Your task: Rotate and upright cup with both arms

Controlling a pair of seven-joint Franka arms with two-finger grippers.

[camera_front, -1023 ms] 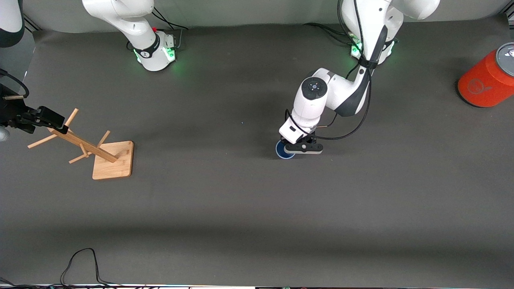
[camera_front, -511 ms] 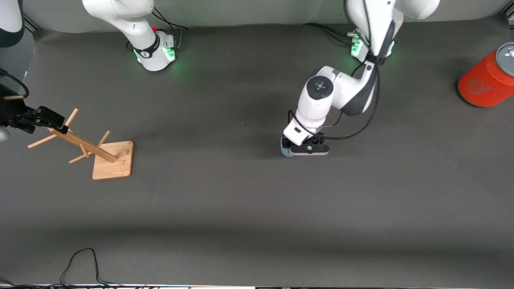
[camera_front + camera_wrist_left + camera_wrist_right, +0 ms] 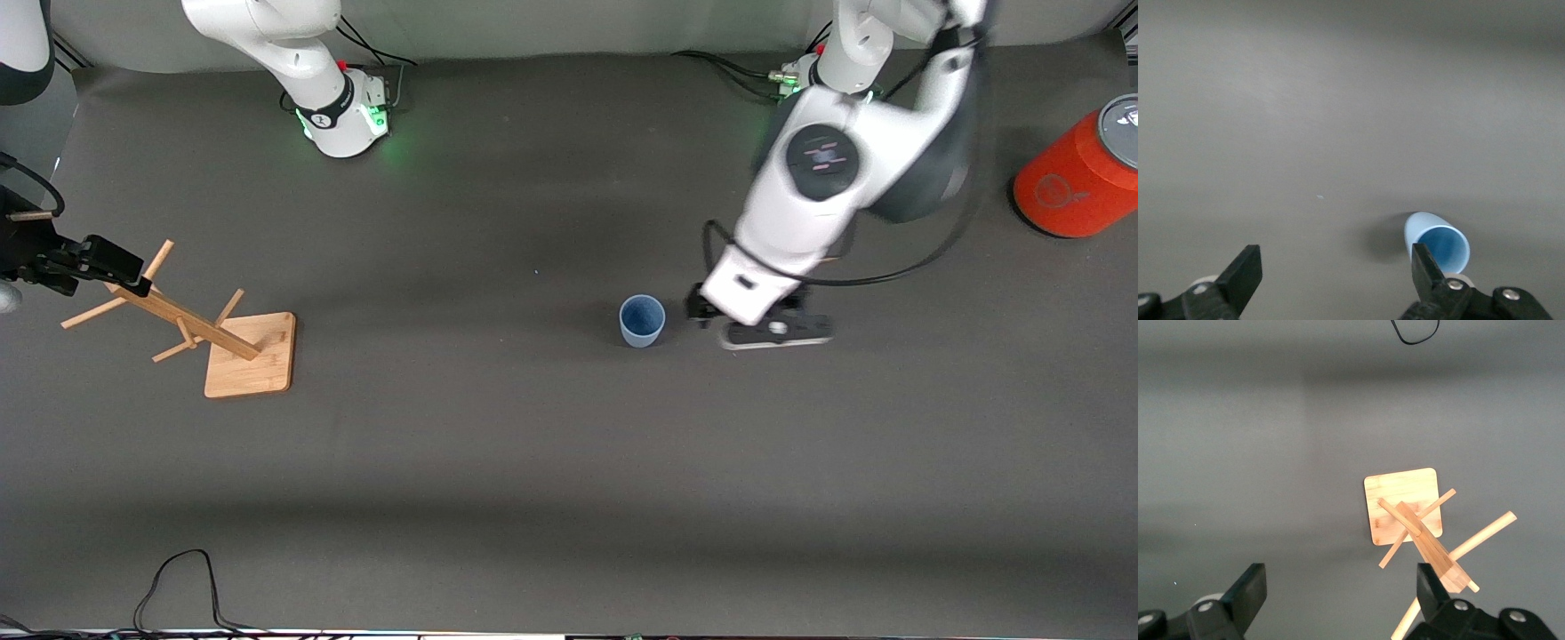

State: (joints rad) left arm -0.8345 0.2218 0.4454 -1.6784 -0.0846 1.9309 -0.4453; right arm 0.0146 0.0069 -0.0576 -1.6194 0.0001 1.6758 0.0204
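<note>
Your left gripper is hovering over the bare mat with its fingers spread wide, gripping nothing. The cup is standing upright, mouth up, free of the fingers, just beside the gripper at about nine o'clock in the front view. Your right gripper is waiting, open and empty, over the wooden rack, at the right arm's end of the table.

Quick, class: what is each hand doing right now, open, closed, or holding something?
Left hand: open, empty, beside the upright cup.
Right hand: open, empty, over the wooden mug rack.
</note>
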